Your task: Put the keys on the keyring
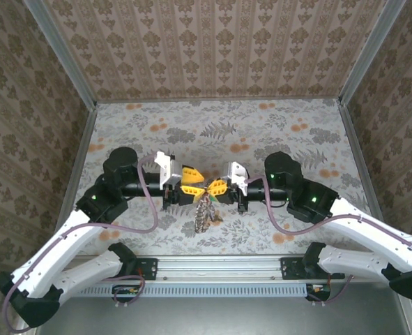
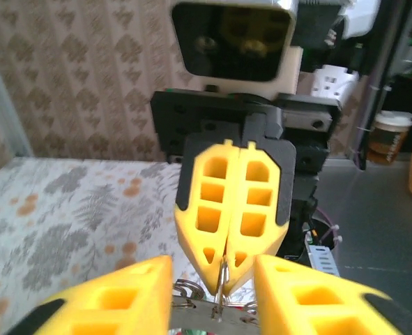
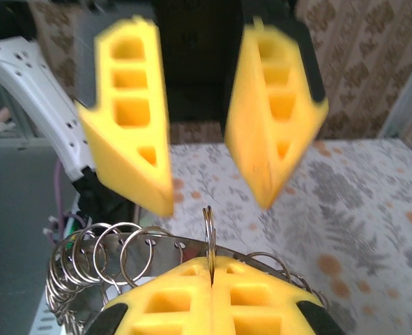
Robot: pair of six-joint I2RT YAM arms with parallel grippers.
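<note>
The keyring (image 1: 203, 213) hangs as a dark bunch between the two grippers above the table's middle. Up close it is a curved metal band (image 3: 157, 255) with holes, carrying several thin split rings (image 3: 94, 255). My right gripper (image 3: 210, 264) is shut on one upright split ring (image 3: 209, 227) of it, and the same grip shows at the right gripper (image 2: 223, 276) from the other side. My left gripper (image 2: 212, 296) faces it, open, one finger on either side of that ring without touching it. The left gripper's fingers (image 3: 139, 146) look blurred. The keys are hidden in the hanging bunch.
The floral table cover (image 1: 296, 139) is ringed by patterned walls (image 1: 212, 49). A metal rail (image 1: 219, 265) runs along the near edge between the arm bases. Both arms (image 1: 129, 188) reach inward, level with each other.
</note>
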